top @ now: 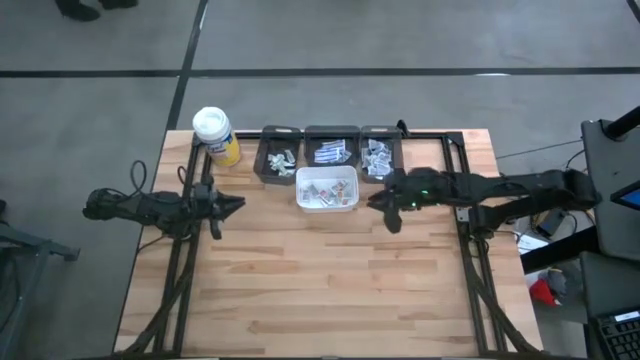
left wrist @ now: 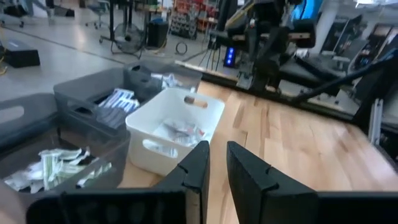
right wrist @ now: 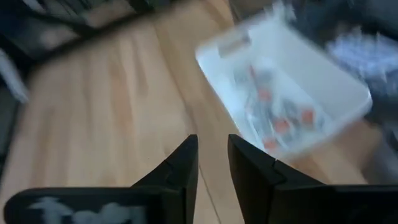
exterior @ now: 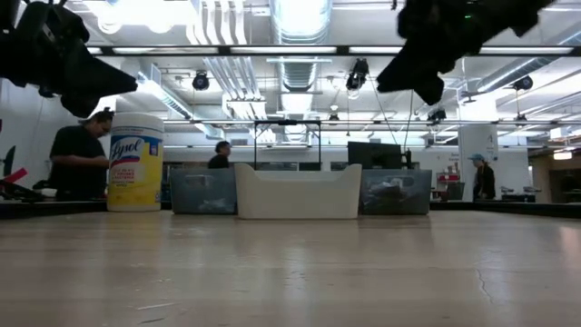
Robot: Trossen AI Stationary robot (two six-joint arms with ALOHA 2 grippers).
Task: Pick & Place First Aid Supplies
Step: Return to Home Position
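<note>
Hovering just right of the white bin [top: 298, 190], the right claw [top: 373, 203] holds nothing, its jaws parted by only a narrow slit.
The left claw [top: 240, 206] waits well left of the white bin, also slightly parted and empty. The main risk I see is the right arm clipping the white bin's near wall on any sideways swing, since the claw sits so close; that would shove the bin across the worktop [top: 330, 290] or jolt packets out. The first aid supplies [top: 322, 192] lie flat in a loose heap inside the white bin, with more in the grey bins [top: 262, 160] just behind it. Heaped packets point every way, sharing no common long axis; single packets' directions cannot be told.
</note>
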